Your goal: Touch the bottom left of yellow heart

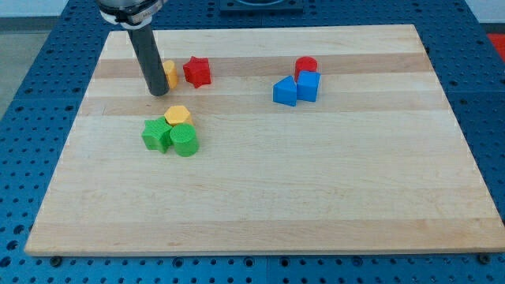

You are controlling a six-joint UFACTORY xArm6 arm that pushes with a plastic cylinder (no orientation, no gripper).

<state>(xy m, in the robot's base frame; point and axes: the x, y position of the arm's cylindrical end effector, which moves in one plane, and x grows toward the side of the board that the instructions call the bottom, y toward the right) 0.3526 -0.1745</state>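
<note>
A yellow block point(170, 72), mostly hidden behind the rod so its shape is unclear, lies near the view's top left; it looks like the yellow heart. My tip point(158, 92) rests on the board at that block's lower left, touching or nearly touching it. A red star point(196, 72) lies just to the right of the yellow block. A second yellow block, a hexagon point(179, 115), lies lower, against a green star point(156, 135) and a green cylinder point(185, 140).
A red cylinder point(306, 65), a blue cube point(308, 85) and a blue triangular block point(285, 91) cluster at the view's upper right. The wooden board point(316, 189) sits on a blue perforated table.
</note>
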